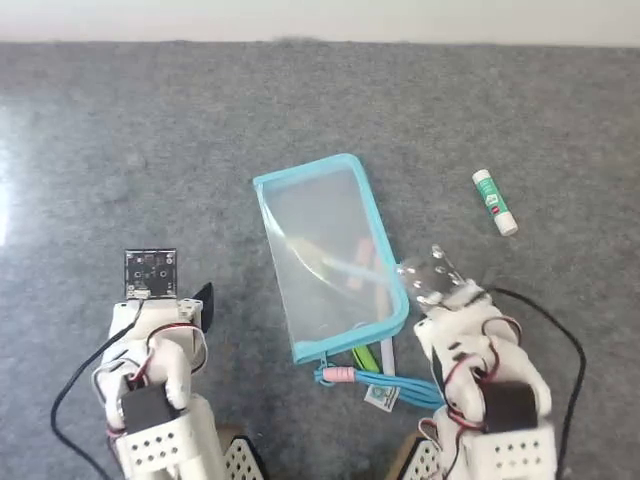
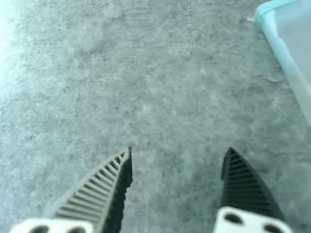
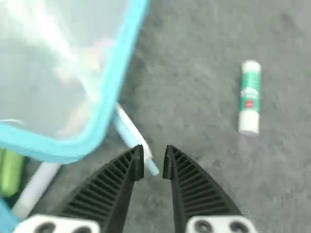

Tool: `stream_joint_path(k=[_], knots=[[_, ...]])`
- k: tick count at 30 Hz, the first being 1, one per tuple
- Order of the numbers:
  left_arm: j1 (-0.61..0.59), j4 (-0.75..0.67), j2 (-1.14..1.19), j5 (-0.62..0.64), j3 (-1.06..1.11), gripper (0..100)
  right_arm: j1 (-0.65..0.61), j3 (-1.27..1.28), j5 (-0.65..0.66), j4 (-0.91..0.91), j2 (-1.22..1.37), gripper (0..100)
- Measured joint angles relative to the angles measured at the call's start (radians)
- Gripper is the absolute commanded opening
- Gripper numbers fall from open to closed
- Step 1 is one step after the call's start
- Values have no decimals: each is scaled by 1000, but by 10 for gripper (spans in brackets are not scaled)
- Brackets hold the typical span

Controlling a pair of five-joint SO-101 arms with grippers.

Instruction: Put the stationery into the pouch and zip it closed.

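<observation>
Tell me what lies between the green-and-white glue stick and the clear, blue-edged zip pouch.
Nothing: bare grey tabletop separates the glue stick from the pouch, as the high view and the right wrist view show.

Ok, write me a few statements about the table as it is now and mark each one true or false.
1. The glue stick lies on the grey table, apart from the pouch. True.
2. The left end effector is shut. False: its jaws stand open over bare table.
3. The pouch has red trim. False: the trim is light blue.
4. A green pen lies at the pouch's end nearest the arms. True.
</observation>
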Motion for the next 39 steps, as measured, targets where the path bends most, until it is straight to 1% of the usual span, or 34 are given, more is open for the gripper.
stream_joint_path(k=[3,5,8,11,13,17,20,24,30,34,39], knots=[[-5,0,0,-2,0,284,-101,-167,11,41,259,88],[-5,0,0,-2,0,284,-204,-296,35,107,456,88],[-3,0,0,-2,0,284,-391,-453,51,198,720,88],[-3,0,0,-2,0,284,-560,-500,54,192,927,102],[-3,0,0,-2,0,284,-615,-502,61,160,1002,139],[-3,0,0,-2,0,284,-637,-491,72,81,1069,232],[-3,0,0,-2,0,284,-651,-451,83,23,1086,276],[-14,0,0,-2,0,284,-678,-408,66,-46,1106,281],[-115,-52,0,-2,0,284,-681,-377,-54,-147,1134,281],[-124,-55,0,-2,0,284,-681,-379,-123,-186,1172,281],[-130,-55,0,-2,0,284,-683,-399,-140,-199,1243,281]])
